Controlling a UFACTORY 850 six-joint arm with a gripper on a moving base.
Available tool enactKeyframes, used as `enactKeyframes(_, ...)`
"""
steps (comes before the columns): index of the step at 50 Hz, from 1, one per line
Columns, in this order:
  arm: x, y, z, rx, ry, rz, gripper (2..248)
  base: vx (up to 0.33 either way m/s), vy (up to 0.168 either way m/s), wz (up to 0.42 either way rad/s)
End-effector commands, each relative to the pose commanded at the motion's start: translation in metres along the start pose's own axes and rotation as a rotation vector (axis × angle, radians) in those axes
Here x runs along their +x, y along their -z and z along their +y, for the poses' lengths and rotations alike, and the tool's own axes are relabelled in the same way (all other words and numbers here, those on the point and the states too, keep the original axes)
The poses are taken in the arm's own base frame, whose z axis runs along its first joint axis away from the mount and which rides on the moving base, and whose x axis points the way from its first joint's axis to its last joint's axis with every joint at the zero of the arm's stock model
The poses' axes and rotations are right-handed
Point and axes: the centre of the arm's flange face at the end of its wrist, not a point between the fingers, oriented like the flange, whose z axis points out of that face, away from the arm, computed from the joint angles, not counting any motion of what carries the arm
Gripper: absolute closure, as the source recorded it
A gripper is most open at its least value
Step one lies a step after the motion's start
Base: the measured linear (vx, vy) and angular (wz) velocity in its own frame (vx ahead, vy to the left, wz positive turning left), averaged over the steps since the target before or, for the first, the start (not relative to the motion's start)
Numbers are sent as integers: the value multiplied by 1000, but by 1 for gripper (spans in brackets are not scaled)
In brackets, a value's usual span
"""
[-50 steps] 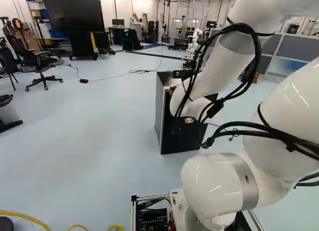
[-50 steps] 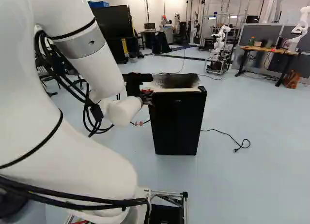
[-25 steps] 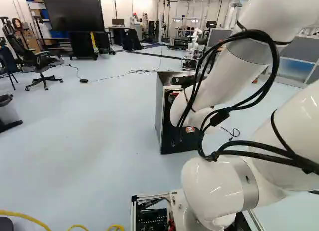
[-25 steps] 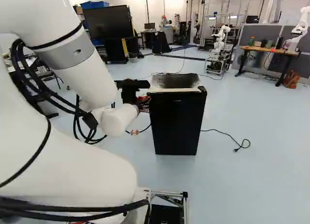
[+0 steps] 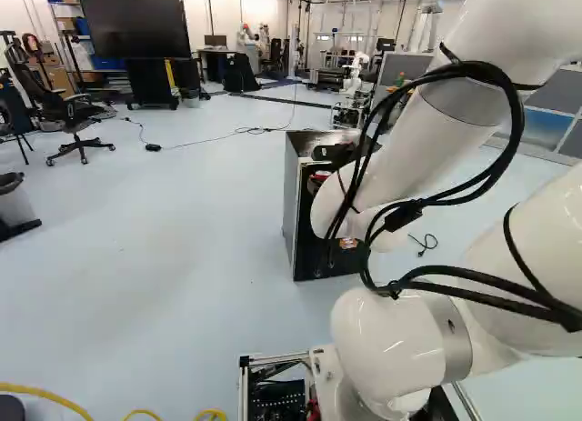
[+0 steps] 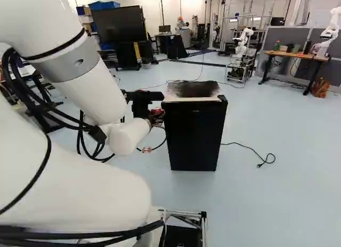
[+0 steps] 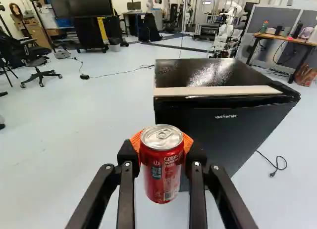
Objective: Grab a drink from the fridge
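In the left base view, the arm [image 5: 414,157] is bent and sloped down toward the fridge [image 5: 290,212], its wrist overlapping the fridge's front.

In the right base view, the forearm is slanted down toward the fridge, with the tool [image 6: 156,117] placed just left of its upper front.

In the wrist view, a red drink can [image 7: 161,177] is pinched upright between the orange pads [image 7: 135,140], outside the fridge and ahead of its front. The fridge door appears closed; its contents are hidden.

The hand [image 6: 158,116] hangs beside the black fridge [image 6: 195,135].
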Motion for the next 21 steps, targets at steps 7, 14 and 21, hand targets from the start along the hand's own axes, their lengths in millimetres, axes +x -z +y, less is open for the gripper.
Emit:
enactKeyframes(7,0,0,0,0,0,0,152,0,0,0)
enactKeyframes(14,0,0,0,0,0,0,152,0,0,0)
enactKeyframes(21,0,0,0,0,0,0,152,0,0,0)
